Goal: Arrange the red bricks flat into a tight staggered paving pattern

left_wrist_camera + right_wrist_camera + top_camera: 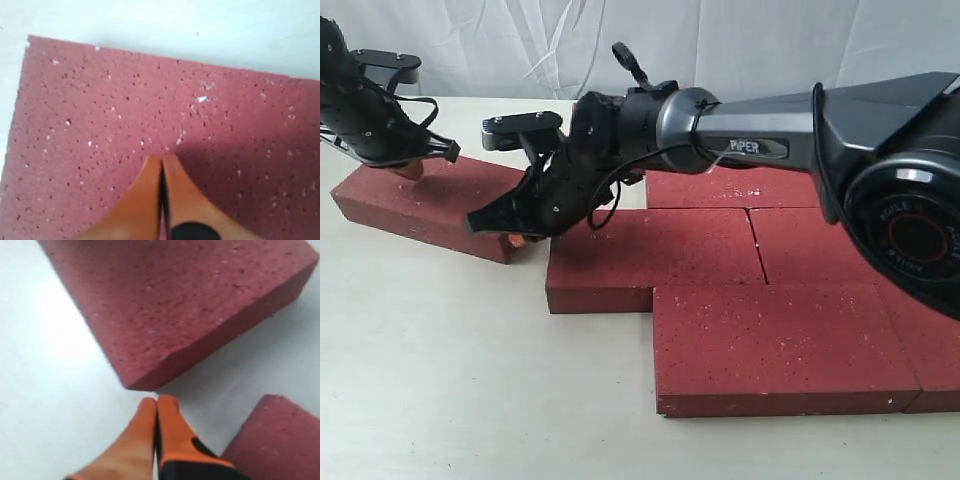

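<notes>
Five red bricks (775, 345) at least lie flat and butted together on the right of the surface (440, 390), in rows offset by about half a brick. My right arm hides part of the back row, so I cannot give a full count. I judge the staggered pattern largely laid.

1. Outstanding item: one loose brick (415, 200) lies flat at the left. It is skewed relative to the rows and separated from the paved group by an open strip of surface. It needs turning square and closing up against the group.

2. Left pincer (162, 161): orange jaws pressed together, nothing held. The tips appear to bear down on the top face of the loose brick, toward its far end.

3. Right pincer (156, 402): orange jaws pressed together, nothing held. The tips sit low over the surface, just beside the near corner of the loose brick, in the strip between it and the group. I cannot tell whether they touch the corner.

4. Materials: the bricks are dark red rectangular slabs, roughly twice as long as wide, with sharp edges and square corners. The faces are grainy and pitted, flecked with small white specks. The surface is pale, smooth and matt. I judge that a brick will slide on it under a push rather than tip
</notes>
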Available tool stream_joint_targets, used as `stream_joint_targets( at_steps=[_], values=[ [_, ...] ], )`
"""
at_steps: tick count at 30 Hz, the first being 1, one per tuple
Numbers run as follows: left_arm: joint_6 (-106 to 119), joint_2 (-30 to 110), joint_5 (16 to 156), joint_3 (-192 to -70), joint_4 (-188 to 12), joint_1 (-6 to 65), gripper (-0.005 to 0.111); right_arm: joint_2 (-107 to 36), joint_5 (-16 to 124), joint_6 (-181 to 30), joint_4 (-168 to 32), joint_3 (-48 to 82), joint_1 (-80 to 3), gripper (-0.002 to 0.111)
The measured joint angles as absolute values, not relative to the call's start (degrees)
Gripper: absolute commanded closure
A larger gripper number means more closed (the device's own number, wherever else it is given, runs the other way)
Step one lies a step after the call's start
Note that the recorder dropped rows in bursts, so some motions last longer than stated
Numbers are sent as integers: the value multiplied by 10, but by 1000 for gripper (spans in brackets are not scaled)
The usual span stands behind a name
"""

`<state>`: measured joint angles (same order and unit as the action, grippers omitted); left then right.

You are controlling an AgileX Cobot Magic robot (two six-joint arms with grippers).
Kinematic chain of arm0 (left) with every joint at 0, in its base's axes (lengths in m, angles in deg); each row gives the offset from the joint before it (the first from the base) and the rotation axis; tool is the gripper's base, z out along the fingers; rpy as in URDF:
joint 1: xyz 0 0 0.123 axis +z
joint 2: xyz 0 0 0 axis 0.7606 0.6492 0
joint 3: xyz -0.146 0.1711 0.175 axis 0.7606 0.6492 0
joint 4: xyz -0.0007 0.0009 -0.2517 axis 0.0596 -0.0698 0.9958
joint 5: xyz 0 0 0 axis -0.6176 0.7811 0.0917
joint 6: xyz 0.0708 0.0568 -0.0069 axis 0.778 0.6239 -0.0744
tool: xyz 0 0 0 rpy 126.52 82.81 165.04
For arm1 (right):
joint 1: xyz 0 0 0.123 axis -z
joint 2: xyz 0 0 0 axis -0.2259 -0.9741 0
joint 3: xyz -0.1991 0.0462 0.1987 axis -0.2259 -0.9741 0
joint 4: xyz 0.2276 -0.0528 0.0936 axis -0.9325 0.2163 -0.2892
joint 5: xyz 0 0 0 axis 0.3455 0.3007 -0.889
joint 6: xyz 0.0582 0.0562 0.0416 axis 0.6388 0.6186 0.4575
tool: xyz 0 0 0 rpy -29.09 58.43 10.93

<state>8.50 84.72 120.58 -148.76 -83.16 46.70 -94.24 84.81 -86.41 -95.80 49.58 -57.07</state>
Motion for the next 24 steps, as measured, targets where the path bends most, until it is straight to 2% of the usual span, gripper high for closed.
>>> stream_joint_targets(
  at_steps=[3, 7, 24],
  values=[
    [87, 845, 1177, -1489, -833, 467, 107, -936, 839, -870, -958, 496, -612, 109],
    [87, 845, 1169, -1489, -833, 467, 107, -955, 757, -876, -958, 496, -635, 109],
    [87, 845, 1169, -1489, -844, 467, 107, -971, 730, -876, -958, 496, -552, 109]
  ],
)
